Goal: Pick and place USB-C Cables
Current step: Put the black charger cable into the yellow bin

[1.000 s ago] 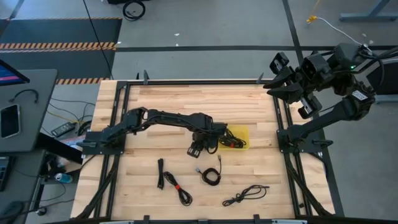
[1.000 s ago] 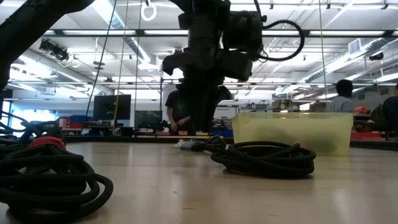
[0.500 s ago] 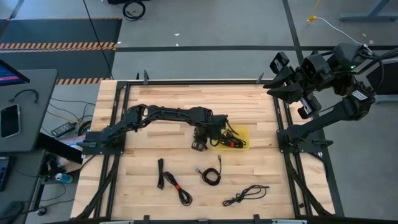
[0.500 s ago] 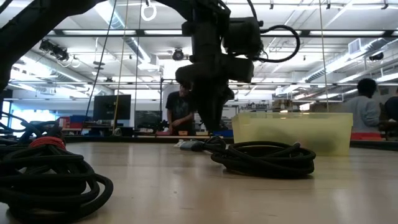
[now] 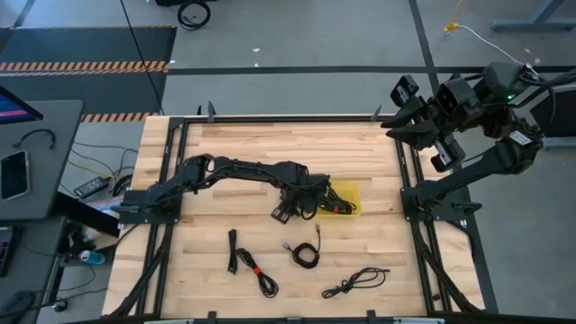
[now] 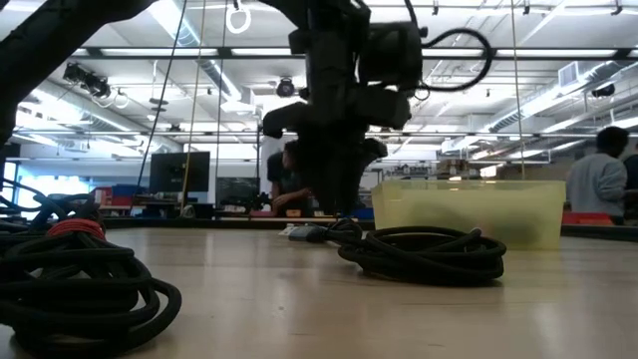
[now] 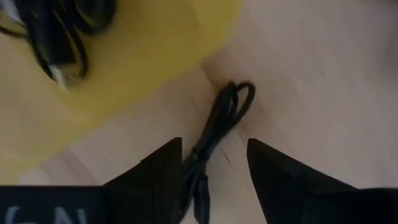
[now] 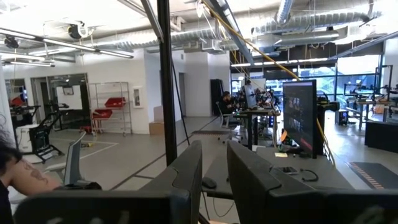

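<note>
high: left gripper [image 5: 290, 213] beside yellow bin [image 5: 351, 193], right gripper [image 5: 407, 106] parked off-table | low: coil [image 6: 424, 251] near it | left wrist: jaws spread, empty, straddling usb-c cable [image 7: 214, 127] (bin edge close) | risk: closing off-centre, cable slips or fingers snag bin

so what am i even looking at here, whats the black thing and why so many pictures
It is a robot with two dark arms at a wooden table. One camera looks down from above, one sits at table height, and one rides on each wrist. The left tool stands open beside a yellow bin with cables inside; a thin black cable lies between its fingers, not gripped. More USB-C cables lie loose on the wood. The right tool waits raised off the table's far right corner, holding nothing.
</note>
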Controlling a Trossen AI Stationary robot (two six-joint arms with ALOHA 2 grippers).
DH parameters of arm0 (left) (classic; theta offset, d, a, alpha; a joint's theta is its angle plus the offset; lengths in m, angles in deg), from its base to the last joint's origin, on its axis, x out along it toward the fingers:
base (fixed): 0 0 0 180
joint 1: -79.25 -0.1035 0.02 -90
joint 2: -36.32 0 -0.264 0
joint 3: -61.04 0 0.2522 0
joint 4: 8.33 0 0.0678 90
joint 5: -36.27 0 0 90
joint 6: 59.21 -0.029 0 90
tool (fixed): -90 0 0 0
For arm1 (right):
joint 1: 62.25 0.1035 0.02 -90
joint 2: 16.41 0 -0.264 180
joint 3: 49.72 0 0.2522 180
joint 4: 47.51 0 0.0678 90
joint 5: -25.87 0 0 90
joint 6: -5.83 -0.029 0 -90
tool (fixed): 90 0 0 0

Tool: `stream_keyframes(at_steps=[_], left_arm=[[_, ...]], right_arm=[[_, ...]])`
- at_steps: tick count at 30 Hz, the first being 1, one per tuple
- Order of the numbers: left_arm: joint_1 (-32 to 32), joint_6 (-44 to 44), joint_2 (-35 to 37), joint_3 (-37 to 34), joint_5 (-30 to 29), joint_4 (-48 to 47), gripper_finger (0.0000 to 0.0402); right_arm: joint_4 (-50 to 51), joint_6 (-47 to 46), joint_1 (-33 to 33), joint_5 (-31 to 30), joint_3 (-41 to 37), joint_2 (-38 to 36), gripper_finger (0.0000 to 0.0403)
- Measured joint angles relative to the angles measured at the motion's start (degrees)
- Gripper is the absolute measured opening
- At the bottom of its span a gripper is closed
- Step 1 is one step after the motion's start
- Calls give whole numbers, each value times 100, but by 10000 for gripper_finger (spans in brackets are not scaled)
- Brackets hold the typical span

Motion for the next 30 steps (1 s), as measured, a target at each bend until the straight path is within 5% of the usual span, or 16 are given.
stream_keyframes(at_steps=[14, 18, 22, 30], left_arm=[[-109, 44, 13, -799, -29, 672, 190], [-104, 164, 13, -799, -35, 658, 140], [-104, 489, 13, -786, -35, 415, 41], [-95, 1113, 51, -244, -2, -599, 32]], right_arm=[[2, -2, 0, 2, 0, 0, 81], [2, -2, 0, 2, 0, 0, 81], [2, -2, 0, 0, 0, 0, 81], [5, -2, 0, 0, 0, 2, 81]])
